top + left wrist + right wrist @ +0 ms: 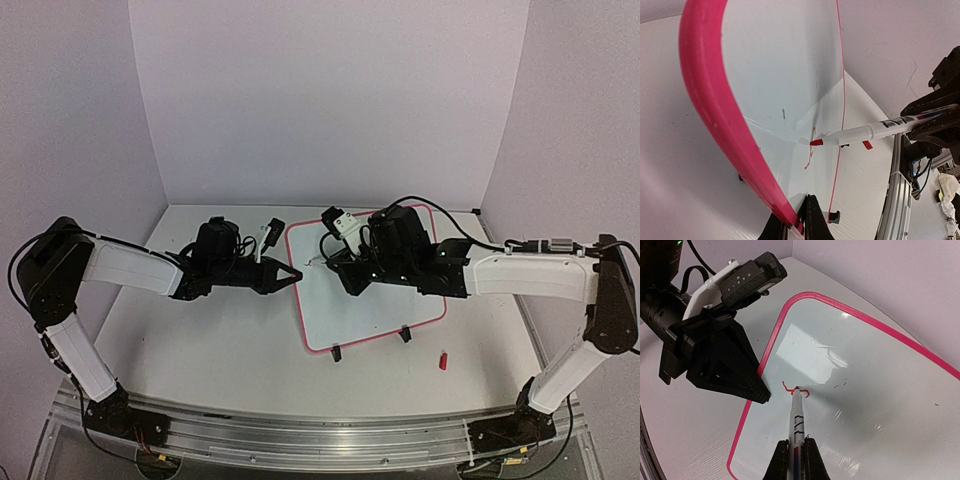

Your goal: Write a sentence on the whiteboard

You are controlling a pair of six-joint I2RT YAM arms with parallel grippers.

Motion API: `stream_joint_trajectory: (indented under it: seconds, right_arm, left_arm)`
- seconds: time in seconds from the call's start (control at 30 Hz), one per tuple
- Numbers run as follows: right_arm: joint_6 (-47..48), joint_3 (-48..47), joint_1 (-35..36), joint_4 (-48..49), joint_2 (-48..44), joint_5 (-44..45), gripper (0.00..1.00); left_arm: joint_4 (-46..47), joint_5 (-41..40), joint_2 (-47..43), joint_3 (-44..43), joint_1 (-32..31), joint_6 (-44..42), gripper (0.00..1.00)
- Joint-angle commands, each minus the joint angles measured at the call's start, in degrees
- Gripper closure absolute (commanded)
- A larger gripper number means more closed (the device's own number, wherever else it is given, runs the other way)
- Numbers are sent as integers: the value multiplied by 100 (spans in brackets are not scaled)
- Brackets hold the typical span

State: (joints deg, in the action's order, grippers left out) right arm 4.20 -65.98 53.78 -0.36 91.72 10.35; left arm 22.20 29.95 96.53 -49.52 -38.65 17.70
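The whiteboard [390,300], glossy white with a red-pink frame, stands tilted in the middle of the table. My left gripper [292,277] is shut on its left frame edge [715,110]; the jaws pinch the rim [796,220]. My right gripper [340,266] is shut on a white marker [797,415] with a red tip, and the tip touches the board [865,390]. The only writing is a short red squiggle [792,390], also seen in the left wrist view [810,156]. No dark words of the sentence show, only tiny dark specks.
A red marker cap [442,360] lies on the table right of the board's front corner. Two black stand feet [336,353] [405,335] stick out under the board's front edge. Pale walls close in the back and sides. A metal rail [300,430] runs along the front.
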Motion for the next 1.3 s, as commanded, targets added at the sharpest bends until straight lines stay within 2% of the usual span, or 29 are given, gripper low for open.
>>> stream_joint_trajectory:
  seconds: [0.0, 0.8, 1.27]
  right_arm:
    - [-129, 99, -13, -114, -121, 55, 100]
    - [-376, 476, -9, -509, -426, -31, 100]
    - [-669, 289, -13, -384, -762, -308, 100]
  left_arm:
    - [-1099, -1226, 263, 60, 112, -929, 100]
    - [-1068, -1279, 235, 64, 113, -856, 100]
    - [-1119, -1255, 244, 53, 113, -876, 100]
